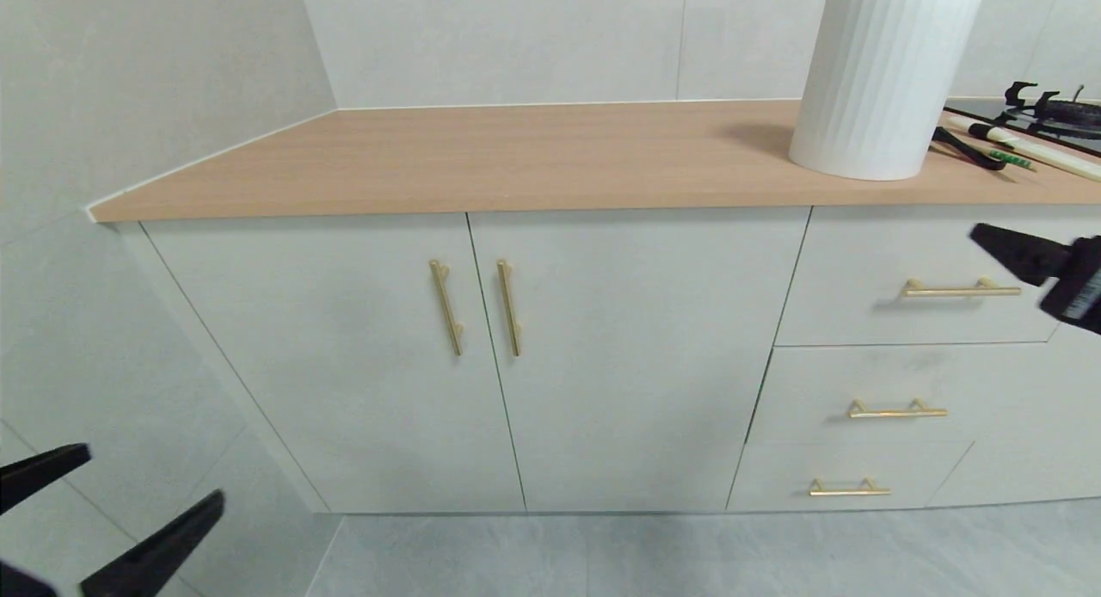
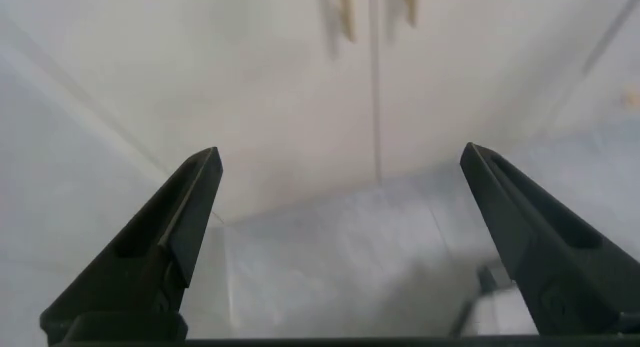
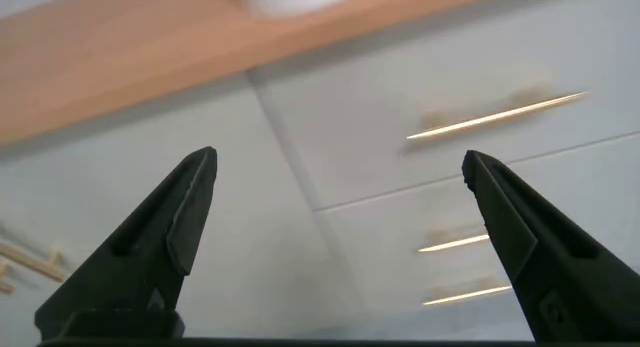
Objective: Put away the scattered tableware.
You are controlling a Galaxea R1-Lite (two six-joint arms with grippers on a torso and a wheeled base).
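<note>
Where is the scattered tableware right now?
In the head view, the tableware lies on the countertop at far right, beside the white ribbed container.

The head camera stands back from the cabinet and looks forward and down over the wooden worktop (image 1: 482, 158), the paired door handles (image 1: 446, 307) and the drawer stack (image 1: 894, 365). The left wrist camera sits low near the floor (image 2: 380, 247), faces the foot of the doors, and shares those door handles (image 2: 345, 12) with the head view. The right wrist camera, higher and closer, faces the drawers, sharing the top drawer handle (image 3: 495, 117) and the worktop (image 3: 120, 47) edge with it.
</note>
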